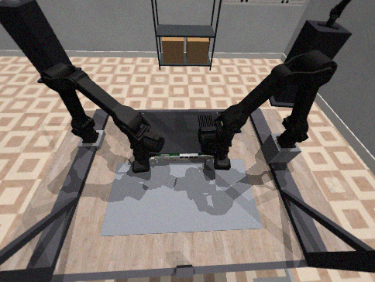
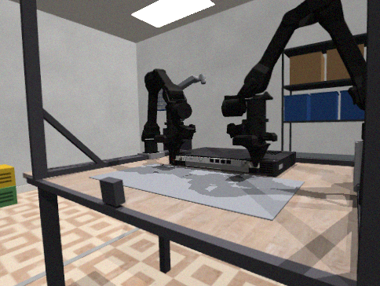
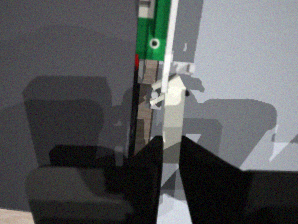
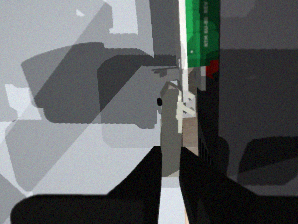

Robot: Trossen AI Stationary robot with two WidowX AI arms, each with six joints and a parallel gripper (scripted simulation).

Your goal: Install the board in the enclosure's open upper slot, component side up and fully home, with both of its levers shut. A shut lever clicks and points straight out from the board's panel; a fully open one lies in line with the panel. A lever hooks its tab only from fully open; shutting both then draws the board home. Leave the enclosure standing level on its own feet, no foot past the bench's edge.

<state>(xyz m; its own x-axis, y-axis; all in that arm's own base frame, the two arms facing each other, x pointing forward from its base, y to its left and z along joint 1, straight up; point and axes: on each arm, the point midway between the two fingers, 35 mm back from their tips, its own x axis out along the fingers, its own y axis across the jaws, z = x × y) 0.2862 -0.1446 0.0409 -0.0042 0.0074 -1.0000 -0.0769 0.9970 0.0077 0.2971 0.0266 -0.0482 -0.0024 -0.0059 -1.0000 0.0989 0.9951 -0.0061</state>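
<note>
The dark enclosure (image 1: pixel 176 129) stands on the bench behind a grey mat (image 1: pixel 180 197). The green board (image 1: pixel 180 156) (image 2: pixel 212 160) sits in its upper slot, with only a thin strip and the pale panel showing at the front. My left gripper (image 1: pixel 140 166) is at the board's left end, shut on the pale left lever (image 3: pixel 172 102). My right gripper (image 1: pixel 221 163) is at the other end, shut on the right lever (image 4: pixel 180 112). Both levers lie roughly in line with the panel. The enclosure's feet are hidden.
A dark frame rail runs round the bench, with a small grey block (image 1: pixel 184 269) at the front edge. The arm bases (image 1: pixel 91 135) (image 1: pixel 287 145) stand at both sides. A shelf with boxes (image 1: pixel 185 49) stands behind on the floor.
</note>
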